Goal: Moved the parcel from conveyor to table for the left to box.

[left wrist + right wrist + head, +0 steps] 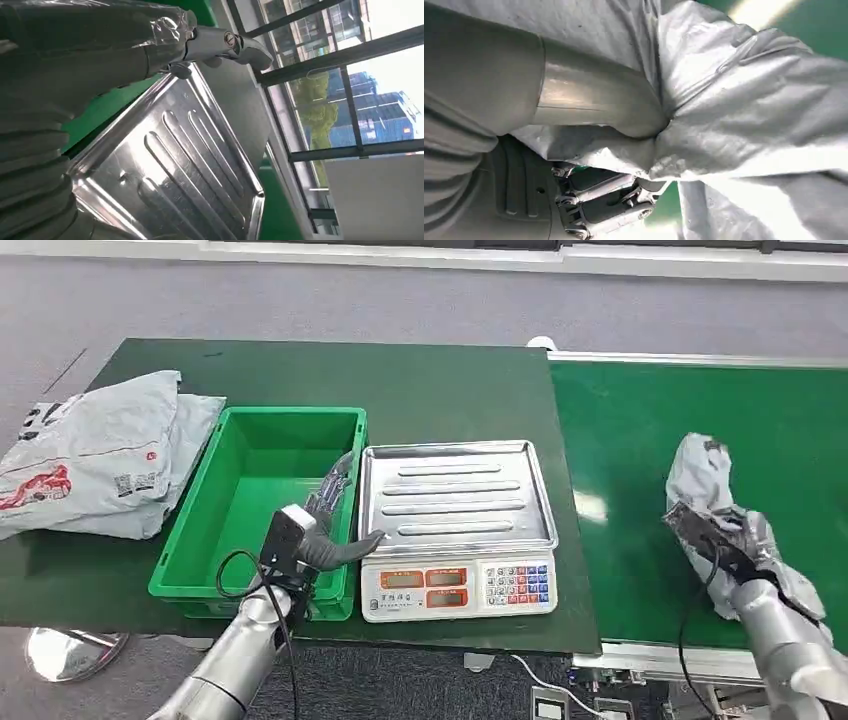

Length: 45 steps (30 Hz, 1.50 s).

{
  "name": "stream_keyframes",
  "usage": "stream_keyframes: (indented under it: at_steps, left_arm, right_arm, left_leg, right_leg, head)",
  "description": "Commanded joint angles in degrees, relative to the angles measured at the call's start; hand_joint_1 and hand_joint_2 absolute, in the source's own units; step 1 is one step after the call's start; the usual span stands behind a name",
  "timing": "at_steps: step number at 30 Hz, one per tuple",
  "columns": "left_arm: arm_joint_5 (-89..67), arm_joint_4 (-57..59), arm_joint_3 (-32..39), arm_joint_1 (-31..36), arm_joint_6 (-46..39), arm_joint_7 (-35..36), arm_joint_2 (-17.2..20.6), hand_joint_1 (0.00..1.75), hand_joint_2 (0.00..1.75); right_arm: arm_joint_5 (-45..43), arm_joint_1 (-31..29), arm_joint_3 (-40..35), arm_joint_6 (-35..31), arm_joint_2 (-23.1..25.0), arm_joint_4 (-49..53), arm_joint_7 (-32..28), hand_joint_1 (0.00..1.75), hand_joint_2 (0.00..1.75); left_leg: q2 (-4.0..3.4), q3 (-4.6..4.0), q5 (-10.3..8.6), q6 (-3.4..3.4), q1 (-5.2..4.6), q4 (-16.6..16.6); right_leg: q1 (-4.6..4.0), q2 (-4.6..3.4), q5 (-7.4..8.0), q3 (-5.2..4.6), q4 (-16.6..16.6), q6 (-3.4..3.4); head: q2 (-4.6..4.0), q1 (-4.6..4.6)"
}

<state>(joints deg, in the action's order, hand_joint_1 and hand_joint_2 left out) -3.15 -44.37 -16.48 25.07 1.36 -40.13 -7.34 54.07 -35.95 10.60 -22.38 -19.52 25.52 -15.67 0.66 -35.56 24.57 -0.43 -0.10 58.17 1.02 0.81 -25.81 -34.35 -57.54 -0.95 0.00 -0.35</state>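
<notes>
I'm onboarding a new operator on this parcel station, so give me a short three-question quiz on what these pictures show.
1. True or false: the robot's right hand grips the crumpled grey plastic parcel on the green conveyor belt.
2. What lies inside the green plastic bin? A) a grey parcel B) nothing visible C) the scale
3. Fill in: the robot's left hand hovers between the bin and the silver metal tray of the ____.

Key: 1 true. 2 B. 3 weighing scale. The flat grey mailer bags lie on the dark green table, outside the bin.
</notes>
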Motion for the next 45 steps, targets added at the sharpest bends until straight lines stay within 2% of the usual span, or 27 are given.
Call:
stream_keyframes:
  at_steps: [1,4,7,10,11,13,15,16,19,20,21,22,23,24,26,31,32,40,43,45]
  left_arm:
    - [-0.5,2.5,-0.7,1.4,0.7,0.1,0.4,0.0,1.75]
    - [-0.7,3.6,-1.0,2.3,0.8,0.1,-0.1,0.0,1.75]
    - [-0.7,3.8,-1.2,2.6,0.8,0.1,-0.2,0.0,1.75]
    - [-0.7,3.5,-1.3,2.4,0.8,0.1,0.0,0.0,1.75]
    - [-0.6,2.9,-1.4,2.0,0.7,0.1,0.2,0.0,1.75]
    - [-0.4,2.5,-1.5,2.0,0.7,0.1,0.5,0.0,1.75]
    - [-0.1,2.3,-1.7,2.3,0.7,0.1,0.6,0.0,1.75]
    - [0.0,2.2,-1.7,2.7,0.9,0.1,0.6,0.0,1.75]
    - [-0.1,2.0,-1.9,3.0,1.5,0.1,0.5,0.0,1.75]
    - [-0.2,1.9,-2.3,2.9,1.7,0.1,0.4,0.0,1.75]
    - [-0.2,1.9,-2.3,2.9,1.7,0.1,0.4,0.0,1.75]
    - [-0.1,1.9,-2.4,2.8,1.9,0.1,0.3,0.0,1.75]
    - [-0.1,2.2,-2.5,3.0,2.1,0.1,0.1,0.0,1.75]
    - [0.0,2.1,-2.6,2.9,2.3,0.1,0.2,0.0,1.75]
    - [-0.3,2.4,-3.2,3.1,1.8,0.1,-0.2,0.0,1.75]
    - [-0.3,2.4,-3.2,3.1,1.8,0.1,-0.2,0.0,1.75]
    - [-0.3,2.4,-3.2,3.1,1.8,0.1,-0.2,0.0,1.75]
    - [-0.3,2.4,-3.2,3.1,1.8,0.1,-0.2,0.0,1.75]
    - [-0.1,2.9,-3.6,3.3,1.9,0.1,-0.4,0.0,1.75]
    - [-0.1,2.9,-3.9,3.1,1.5,0.1,-0.6,0.0,1.75]
  right_arm:
    - [-15.7,12.2,9.8,-4.7,4.5,39.1,-10.0,1.75,1.75]
    - [-17.1,13.8,7.1,-7.1,5.1,49.9,-13.4,1.75,1.75]
    - [-15.1,15.2,1.9,-10.7,6.2,58.4,-15.6,1.75,1.75]
    - [-14.0,15.4,0.3,-11.8,7.0,59.7,-16.2,1.75,1.75]
    - [-13.1,15.6,-2.6,-12.9,7.1,61.2,-17.7,1.75,1.75]
    - [-11.1,12.9,-9.4,-12.3,8.6,61.4,-19.0,1.75,1.75]
    - [-4.1,7.4,-17.9,-8.9,9.5,56.8,-16.4,1.75,1.75]
    - [1.5,2.4,-25.0,-3.4,10.8,50.8,-13.4,1.75,1.75]
    - [6.5,-5.3,-35.9,5.8,13.7,37.7,-10.4,1.75,1.75]
    - [8.4,-9.1,-40.2,8.1,14.6,30.1,-9.3,1.75,1.75]
    - [8.4,-9.1,-40.2,8.1,14.6,30.1,-9.3,1.75,1.75]
    - [8.3,-10.5,-41.8,9.0,15.2,25.7,-9.7,1.75,1.75]
    - [8.5,-13.2,-44.7,13.8,15.7,20.0,-9.5,1.75,1.75]
    - [8.3,-14.3,-45.8,14.7,16.0,17.3,-9.4,1.75,1.75]
    - [9.3,-18.5,-50.6,21.5,18.9,7.3,-7.3,1.75,1.75]
    - [9.3,-18.5,-50.6,21.5,18.9,7.3,-7.3,1.75,1.75]
    - [9.3,-18.5,-50.6,21.5,18.9,7.3,-7.3,1.75,1.75]
    - [9.3,-18.5,-50.6,21.5,18.9,7.3,-7.3,1.75,1.75]
    - [11.3,-21.7,-56.4,32.0,21.9,-0.6,-6.8,1.75,1.75]
    - [11.7,-22.1,-58.3,34.4,23.1,-3.0,-6.4,1.75,1.75]
  left_leg:
    - [0.0,0.2,0.04,-0.07,0.06,-0.1]
    - [0.1,-0.01,0.03,-0.02,-0.02,0.0]
    - [-0.13,0.03,0.09,-0.06,-0.02,0.0]
    - [-0.19,0.12,0.09,-0.09,0.03,-0.1]
    - [-0.07,0.05,0.05,-0.07,0.05,-0.1]
    - [-0.27,0.21,0.09,-0.09,0.07,-0.1]
    - [-0.58,0.1,0.11,-0.06,0.0,0.0]
    - [-0.93,0.15,0.16,-0.08,0.01,-0.1]
    - [-1.36,0.24,0.16,-0.11,0.04,-0.1]
    - [-1.34,0.18,0.11,-0.09,0.04,-0.1]
    - [-1.51,0.23,0.09,-0.12,0.09,-0.1]
    - [-1.25,0.19,0.04,-0.13,0.05,-0.1]
    - [-1.31,0.26,0.0,-0.17,0.11,-0.2]
    - [-1.22,0.3,-0.07,-0.22,0.16,-0.2]
    - [-1.2,0.3,-0.12,-0.22,0.17,-0.2]
    - [-0.54,0.11,-0.16,-0.23,0.17,-0.1]
    - [-0.62,0.29,-0.13,-0.24,0.23,-0.2]
    - [-0.44,0.15,-0.13,-0.25,0.17,-0.1]
    - [-0.52,0.08,-0.13,-0.25,0.16,-0.1]
    - [-0.52,0.1,-0.12,-0.25,0.15,-0.1]
  right_leg:
    - [-0.07,0.0,-0.04,0.21,0.1,0.12]
    - [0.02,0.12,-0.07,0.03,0.0,0.08]
    - [0.01,-0.14,-0.06,-0.01,0.0,0.11]
    - [-0.04,-0.27,-0.04,0.06,0.0,0.15]
    - [-0.05,-0.13,-0.04,0.03,0.0,0.12]
    - [-0.08,-0.28,-0.04,0.11,0.1,0.16]
    - [-0.01,-0.56,0.01,-0.08,0.0,0.11]
    - [-0.01,-0.92,0.08,-0.11,0.0,0.14]
    - [-0.05,-1.33,0.19,-0.17,-0.1,0.21]
    - [-0.05,-1.29,0.22,-0.21,-0.1,0.22]
    - [-0.1,-1.44,0.3,-0.19,0.0,0.28]
    - [-0.06,-1.23,0.23,-0.2,-0.1,0.3]
    - [-0.12,-1.27,0.28,-0.15,0.0,0.33]
    - [-0.16,-1.18,0.31,-0.1,0.1,0.38]
    - [-0.17,-1.13,0.3,-0.11,0.0,0.36]
    - [-0.17,-0.5,0.16,-0.08,-0.1,0.32]
    - [-0.23,-0.59,0.18,0.11,0.1,0.36]
    - [-0.17,-0.43,0.15,-0.04,0.0,0.35]
    - [-0.16,-0.51,0.17,-0.14,-0.1,0.36]
    - [-0.16,-0.51,0.16,-0.12,-0.1,0.35]
  head:
    - [0.0,0.0]
    - [0.0,0.0]
    - [0.0,0.0]
    - [0.0,0.0]
    - [0.0,0.0]
    - [0.0,0.0]
    - [0.0,0.02]
    - [0.0,0.0]
    - [0.0,0.0]
    - [0.0,0.0]
    - [0.0,0.0]
    - [0.0,0.0]
    - [0.0,0.0]
    - [0.0,0.0]
    - [0.0,0.0]
    - [0.0,0.0]
    - [0.0,0.0]
    - [0.0,0.0]
    - [0.0,0.0]
    - [0.0,0.0]
